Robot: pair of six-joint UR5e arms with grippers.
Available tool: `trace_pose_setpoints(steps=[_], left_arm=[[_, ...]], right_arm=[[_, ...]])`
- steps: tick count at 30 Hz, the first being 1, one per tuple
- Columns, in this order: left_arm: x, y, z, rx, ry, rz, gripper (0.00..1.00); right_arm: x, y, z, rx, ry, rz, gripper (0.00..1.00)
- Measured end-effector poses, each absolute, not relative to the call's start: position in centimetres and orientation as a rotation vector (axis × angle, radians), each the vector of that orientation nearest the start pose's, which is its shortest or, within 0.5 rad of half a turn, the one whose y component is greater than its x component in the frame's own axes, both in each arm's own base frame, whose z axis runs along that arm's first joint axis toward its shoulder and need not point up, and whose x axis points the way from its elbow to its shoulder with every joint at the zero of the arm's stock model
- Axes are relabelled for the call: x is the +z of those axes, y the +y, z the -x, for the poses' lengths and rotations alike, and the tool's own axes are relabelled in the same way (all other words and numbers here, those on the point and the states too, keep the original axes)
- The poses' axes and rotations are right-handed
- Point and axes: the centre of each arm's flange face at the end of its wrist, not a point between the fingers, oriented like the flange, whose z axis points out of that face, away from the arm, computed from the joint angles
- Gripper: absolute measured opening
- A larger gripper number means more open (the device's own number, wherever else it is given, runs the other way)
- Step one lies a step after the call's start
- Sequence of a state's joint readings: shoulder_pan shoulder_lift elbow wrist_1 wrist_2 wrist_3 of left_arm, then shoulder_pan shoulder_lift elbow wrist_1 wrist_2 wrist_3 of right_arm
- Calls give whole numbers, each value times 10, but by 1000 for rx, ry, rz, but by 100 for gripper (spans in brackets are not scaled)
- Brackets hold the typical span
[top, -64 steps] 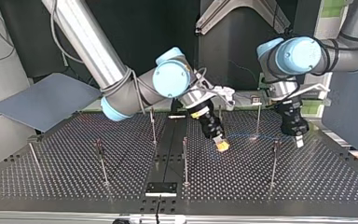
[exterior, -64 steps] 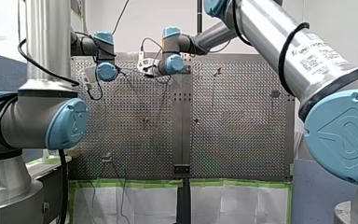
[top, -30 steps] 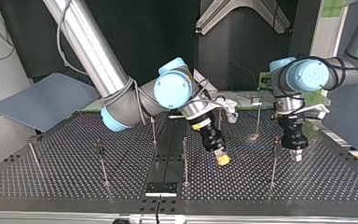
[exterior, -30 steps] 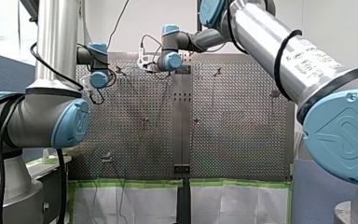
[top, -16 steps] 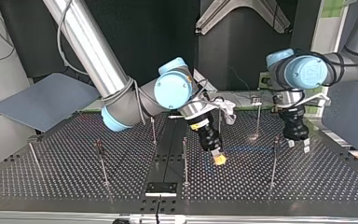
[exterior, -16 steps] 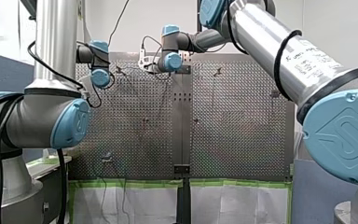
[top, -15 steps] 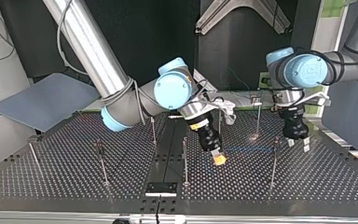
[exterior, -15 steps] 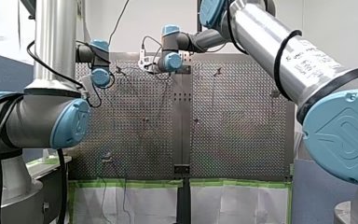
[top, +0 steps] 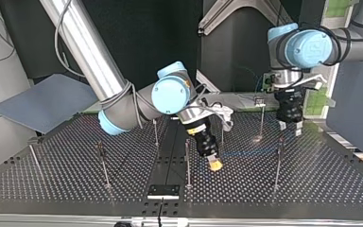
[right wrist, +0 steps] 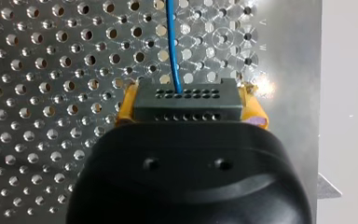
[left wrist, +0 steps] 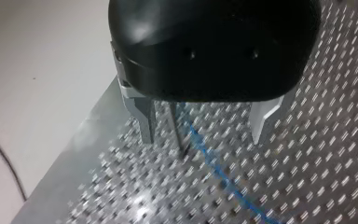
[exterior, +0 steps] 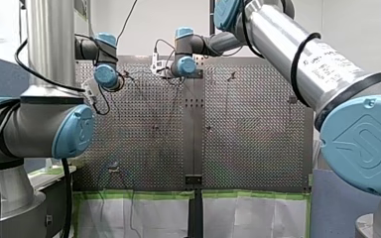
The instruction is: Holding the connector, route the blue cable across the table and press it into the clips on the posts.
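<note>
- My right gripper [right wrist: 190, 105] is clenching the black connector [right wrist: 188, 95] between yellow pads [right wrist: 126, 106]. The blue cable [right wrist: 172, 42] is running straight ahead from it over the table [right wrist: 51, 70].
- My left gripper [left wrist: 205, 128] is hanging released, fingers [left wrist: 145, 119] spread above the cable, with a thin post [left wrist: 176, 133] between them.
- In the top view it is sitting at 2 o'clock from the other gripper.

the connector [right wrist: 186, 95], a black block with rows of small holes, sat clamped between the yellow pads [right wrist: 127, 105] of my right gripper [right wrist: 191, 106]. the thin blue cable [right wrist: 172, 42] left its middle and ran straight away over the perforated table [right wrist: 51, 70]. in the top view it stretched toward a slim upright post [top: 277, 165] in the table's right half.
</note>
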State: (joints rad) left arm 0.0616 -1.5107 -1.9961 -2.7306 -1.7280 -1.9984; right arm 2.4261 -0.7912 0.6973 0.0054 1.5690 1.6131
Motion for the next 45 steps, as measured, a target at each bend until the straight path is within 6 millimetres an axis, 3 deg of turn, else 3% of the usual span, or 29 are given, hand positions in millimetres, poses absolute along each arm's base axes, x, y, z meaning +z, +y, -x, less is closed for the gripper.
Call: trace_pose_setpoints(steps=[9,21,27,34,45], left_arm=[[366,-100,-419,-152,1483,457,100],[406,-119,-392,-220,1437,342,100],[407,-130,-397,-251,1450,272,100],[391,-145,-412,-278,1501,206,100],[401,-158,-438,-321,1455,202,100]], right_arm=[[411,-423,-689,-2608,934,2351,0],[411,-423,-689,-2607,937,2350,0],[411,-423,-688,-2604,938,2353,0],[411,-423,-688,-2603,938,2353,0],[410,-423,-688,-2603,938,2353,0]])
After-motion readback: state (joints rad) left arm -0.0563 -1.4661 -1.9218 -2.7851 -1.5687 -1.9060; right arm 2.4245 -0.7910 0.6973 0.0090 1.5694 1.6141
